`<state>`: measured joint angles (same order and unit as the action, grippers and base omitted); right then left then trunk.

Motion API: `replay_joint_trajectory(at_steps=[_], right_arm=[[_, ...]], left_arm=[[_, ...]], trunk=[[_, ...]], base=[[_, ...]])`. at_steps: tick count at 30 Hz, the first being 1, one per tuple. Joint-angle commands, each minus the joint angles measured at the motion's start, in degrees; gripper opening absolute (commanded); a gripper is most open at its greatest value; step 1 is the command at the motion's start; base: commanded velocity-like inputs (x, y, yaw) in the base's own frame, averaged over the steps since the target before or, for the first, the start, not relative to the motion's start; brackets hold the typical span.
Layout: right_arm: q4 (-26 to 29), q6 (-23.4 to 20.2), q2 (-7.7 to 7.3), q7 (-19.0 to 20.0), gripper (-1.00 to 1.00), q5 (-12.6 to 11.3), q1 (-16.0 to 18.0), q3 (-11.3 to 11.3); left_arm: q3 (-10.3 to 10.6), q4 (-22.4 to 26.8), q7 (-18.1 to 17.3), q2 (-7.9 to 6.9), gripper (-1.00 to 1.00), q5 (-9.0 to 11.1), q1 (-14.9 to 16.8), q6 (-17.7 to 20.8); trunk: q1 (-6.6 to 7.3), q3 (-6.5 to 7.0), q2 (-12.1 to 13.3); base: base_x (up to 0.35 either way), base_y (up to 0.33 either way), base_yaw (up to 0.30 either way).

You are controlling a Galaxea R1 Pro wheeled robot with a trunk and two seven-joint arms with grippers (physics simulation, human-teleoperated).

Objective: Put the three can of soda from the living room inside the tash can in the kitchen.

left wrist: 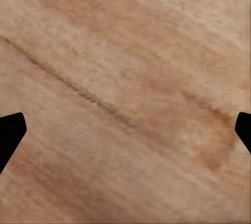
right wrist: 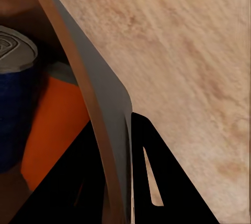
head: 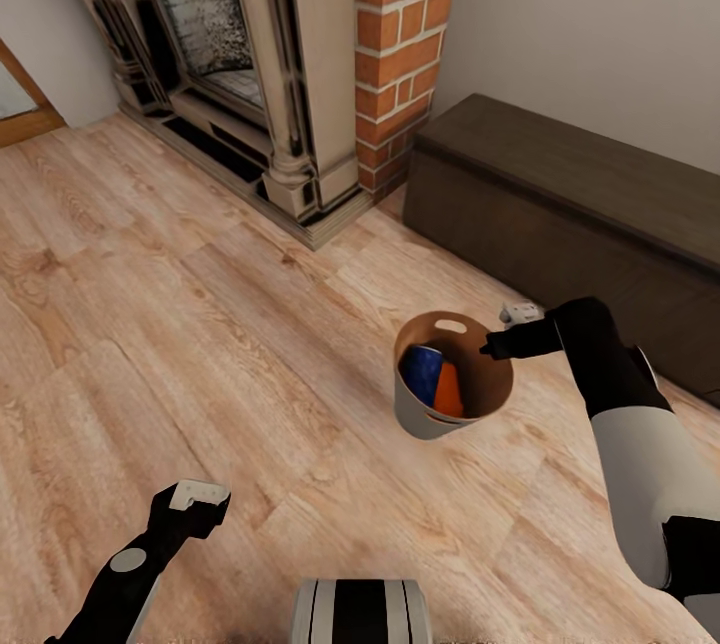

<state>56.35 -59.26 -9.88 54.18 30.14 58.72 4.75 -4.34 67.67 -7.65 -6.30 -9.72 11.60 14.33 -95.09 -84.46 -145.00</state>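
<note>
Right hand (head: 492, 346) pinches rim of trash pail (head: 420, 414), blue can (head: 424, 371) and orange can (head: 449, 390) inside. Light, rigid, top-heavy; keep level. Left hand (head: 195, 496) spread, empty.

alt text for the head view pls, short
The right hand grips the rim of a grey pail holding a blue can and an orange can, above a wood floor. Behind are a fireplace, brick chimney and dark bench; the left hand hangs empty at lower left.

Floor: light wooden planks (left wrist: 125, 78), a dark seam running slantwise.
Left gripper (left wrist: 125, 130): two black fingertips (left wrist: 10, 130) spread wide, holding nothing.
</note>
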Motion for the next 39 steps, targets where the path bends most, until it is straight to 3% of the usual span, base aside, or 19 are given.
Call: replay_joint_trajectory(at_steps=[1,10,32,39], right_arm=[[0.5,-0.7,0.01,0.3,-1.0,-1.4,-0.3,0.0],[3.1,-0.7,0.04,0.5,-1.0,-1.5,-1.7,0.1],[3.4,-0.7,-0.03,0.5,-1.0,-1.5,-1.8,0.1],[3.4,-0.7,-0.04,0.5,-1.0,-1.5,-1.8,0.2]], left_arm=[[0.0,0.0,0.0,-0.01,1.0,0.0,0.0,0.0],[0.0,0.0,0.0,0.01,1.0,0.0,0.0,0.0],[0.0,0.0,0.0,0.04,1.0,0.0,0.0,-1.9],[0.0,-1.1,0.0,0.06,1.0,-0.1,0.0,-2.0]], trunk=[[-0.01,-0.22,0.0],[-0.25,-1.64,-0.1],[-0.25,-0.84,-0.1],[-0.4,-2.17,-0.2]], base=[[0.0,0.0,0.0],[0.0,0.0,0.0],[0.0,0.0,0.0],[0.0,0.0,0.0]])
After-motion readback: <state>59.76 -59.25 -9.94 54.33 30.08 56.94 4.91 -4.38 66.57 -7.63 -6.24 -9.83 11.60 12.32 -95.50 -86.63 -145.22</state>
